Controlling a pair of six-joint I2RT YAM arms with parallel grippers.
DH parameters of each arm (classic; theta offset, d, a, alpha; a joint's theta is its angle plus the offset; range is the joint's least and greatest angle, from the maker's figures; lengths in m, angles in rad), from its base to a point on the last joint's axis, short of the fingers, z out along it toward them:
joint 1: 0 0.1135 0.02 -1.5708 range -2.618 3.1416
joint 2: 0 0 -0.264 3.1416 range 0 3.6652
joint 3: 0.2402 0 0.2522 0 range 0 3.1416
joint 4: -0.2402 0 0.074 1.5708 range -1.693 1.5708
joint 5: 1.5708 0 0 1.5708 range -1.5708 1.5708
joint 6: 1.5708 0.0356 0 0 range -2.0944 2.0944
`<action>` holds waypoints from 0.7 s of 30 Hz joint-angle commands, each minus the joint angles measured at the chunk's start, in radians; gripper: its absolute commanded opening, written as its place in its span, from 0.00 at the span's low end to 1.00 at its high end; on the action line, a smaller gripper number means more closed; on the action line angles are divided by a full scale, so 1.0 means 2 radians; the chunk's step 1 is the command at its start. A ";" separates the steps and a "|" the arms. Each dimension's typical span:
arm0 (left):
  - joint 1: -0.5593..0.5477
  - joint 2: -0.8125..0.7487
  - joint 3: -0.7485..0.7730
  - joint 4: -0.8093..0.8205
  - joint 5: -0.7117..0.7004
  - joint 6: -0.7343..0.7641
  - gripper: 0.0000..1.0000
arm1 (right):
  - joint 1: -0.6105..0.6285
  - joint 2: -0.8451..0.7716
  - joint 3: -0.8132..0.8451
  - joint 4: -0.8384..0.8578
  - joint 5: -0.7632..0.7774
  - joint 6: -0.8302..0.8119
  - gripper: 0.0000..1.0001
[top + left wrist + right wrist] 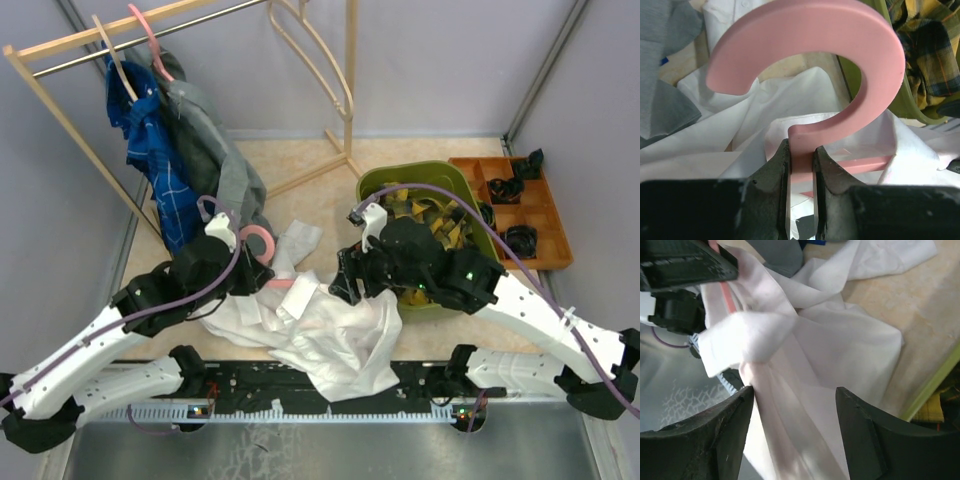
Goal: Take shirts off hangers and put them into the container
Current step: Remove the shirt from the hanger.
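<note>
My left gripper (262,268) (801,155) is shut on the neck of a pink hanger (262,240) (840,45), just below its hook. The hanger's bar runs inside the white shirt (320,330) (740,130) (840,340), which lies crumpled on the table between the arms. To the shirt's right, my right gripper (345,285) (794,392) is open, with white cloth below and between its fingers (715,430). The yellow-and-black plaid shirt (430,225) (930,45) lies in the green container (400,172) (920,112). Blue (160,150) and grey (215,150) shirts hang on the rack.
The wooden rack (40,90) stands at the back left, with empty pale hangers (310,50) on its right end. An orange compartment tray (520,200) sits right of the container. The metal front edge (320,440) runs in front of the arm bases.
</note>
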 commanded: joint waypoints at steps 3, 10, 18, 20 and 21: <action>0.001 0.010 0.009 0.025 0.033 0.012 0.00 | 0.009 0.010 0.014 0.088 -0.038 -0.010 0.68; 0.001 0.012 0.010 0.031 0.039 0.018 0.00 | 0.011 0.004 -0.008 0.107 -0.029 0.005 0.67; 0.001 0.027 0.010 0.040 0.061 0.020 0.00 | 0.012 0.021 -0.028 0.165 -0.072 0.031 0.44; 0.001 0.024 0.008 0.040 0.059 0.018 0.00 | 0.011 0.024 -0.025 0.146 -0.051 0.032 0.33; 0.001 0.022 0.006 0.040 0.058 0.018 0.00 | 0.011 0.022 -0.025 0.141 -0.043 0.031 0.30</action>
